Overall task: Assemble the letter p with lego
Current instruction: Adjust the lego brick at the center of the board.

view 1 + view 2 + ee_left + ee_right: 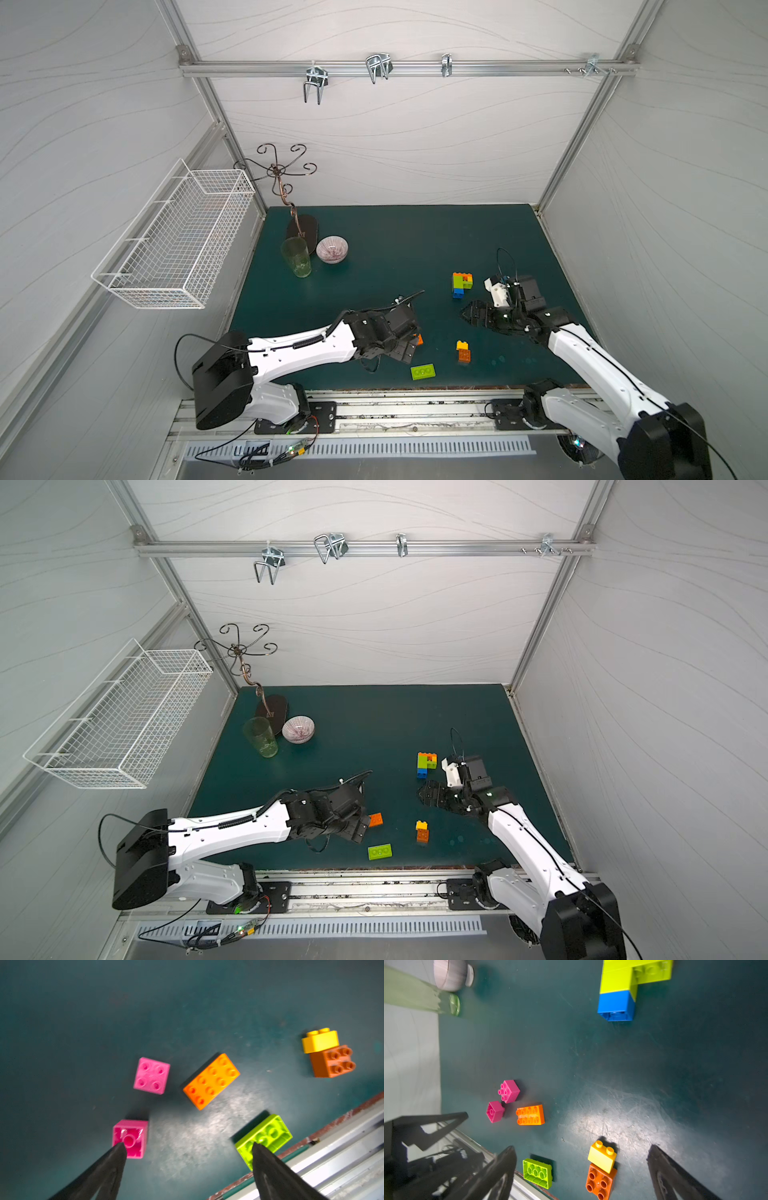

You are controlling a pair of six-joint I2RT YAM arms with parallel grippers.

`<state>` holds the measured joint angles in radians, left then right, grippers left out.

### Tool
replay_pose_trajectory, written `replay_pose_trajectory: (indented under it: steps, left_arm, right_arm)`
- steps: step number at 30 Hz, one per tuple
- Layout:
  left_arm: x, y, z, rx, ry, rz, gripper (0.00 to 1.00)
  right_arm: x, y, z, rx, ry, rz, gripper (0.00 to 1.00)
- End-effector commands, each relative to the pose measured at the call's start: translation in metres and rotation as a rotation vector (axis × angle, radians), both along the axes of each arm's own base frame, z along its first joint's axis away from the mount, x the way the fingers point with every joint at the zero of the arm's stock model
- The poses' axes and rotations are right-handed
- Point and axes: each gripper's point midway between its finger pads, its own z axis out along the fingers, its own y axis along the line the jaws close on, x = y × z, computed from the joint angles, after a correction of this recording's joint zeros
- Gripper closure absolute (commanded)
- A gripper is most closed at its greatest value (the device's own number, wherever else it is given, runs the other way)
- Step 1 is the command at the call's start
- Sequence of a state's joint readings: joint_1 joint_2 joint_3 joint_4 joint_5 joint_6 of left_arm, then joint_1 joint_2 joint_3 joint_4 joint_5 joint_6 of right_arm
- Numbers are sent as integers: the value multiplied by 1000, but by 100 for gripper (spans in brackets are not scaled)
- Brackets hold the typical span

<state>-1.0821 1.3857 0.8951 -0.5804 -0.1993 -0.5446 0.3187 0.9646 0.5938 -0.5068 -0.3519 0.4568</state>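
Note:
A joined lego piece of orange, lime green and blue bricks lies on the green mat; the right wrist view shows its lime and blue end. My right gripper hangs open and empty just in front of it. Loose lego lies nearer the front: two magenta squares, an orange oblong, an upturned lime oblong, and a yellow brick on a dark orange one. My left gripper is open above them with only bare mat between its fingers.
A green glass, a striped bowl and a curly metal stand occupy the far left of the mat. A white wire basket hangs on the left wall. The metal rail borders the front edge.

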Motion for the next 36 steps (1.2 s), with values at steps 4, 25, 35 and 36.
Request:
replay_pose_trajectory:
  steps: [4,25,35,36]
  left_arm:
    - [-2,-31,-8,87,32,-190,9]
    - [28,-51,-63,132,178,-283,17]
    - [20,-52,-76,128,222,-299,42]
    - [19,-53,-75,120,224,-301,46]
  right_arm:
    - [-1,-4,11,88,1,-33,1]
    - [2,-17,25,174,-12,-83,1]
    - [1,-15,25,182,-8,-73,1]
    - [1,-15,24,182,-8,-74,1]
